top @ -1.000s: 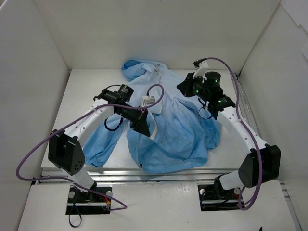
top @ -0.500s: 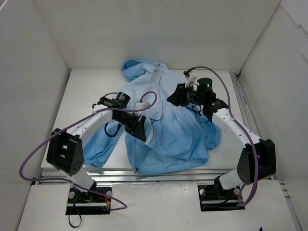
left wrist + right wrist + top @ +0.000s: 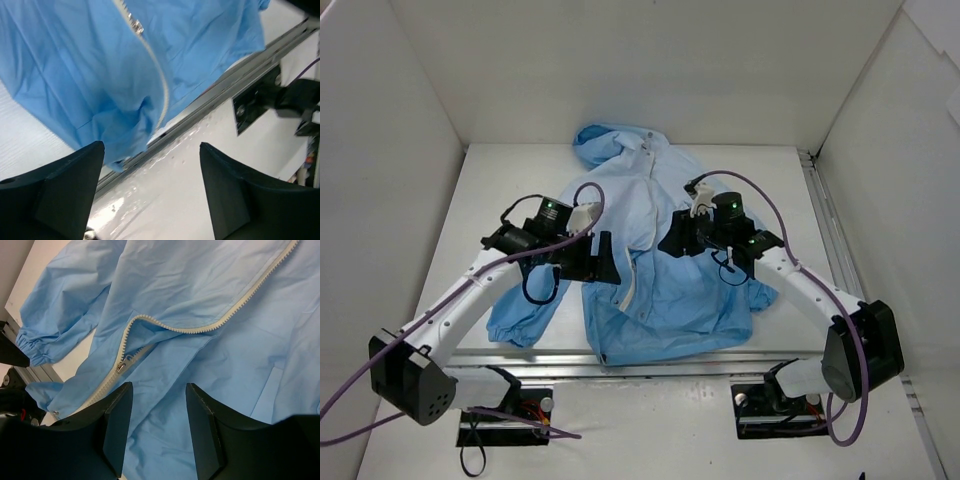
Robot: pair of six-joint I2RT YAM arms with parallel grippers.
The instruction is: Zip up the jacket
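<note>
The jacket [image 3: 670,290] lies spread front-up on the table [image 3: 510,180], hood toward the far wall, hem at the near edge. From above, the left gripper [image 3: 604,260] and right gripper [image 3: 670,240] hover on either side of the zipper [image 3: 632,290], their jaws too small to judge. The left wrist view shows its fingers [image 3: 55,195] spread wide and empty over the hem and a metal rail [image 3: 235,75]. The right wrist view shows its fingers [image 3: 202,435] likewise apart, the zipper's teeth parted above the slider [image 3: 121,366], and a gathered cuff [image 3: 35,352].
</note>
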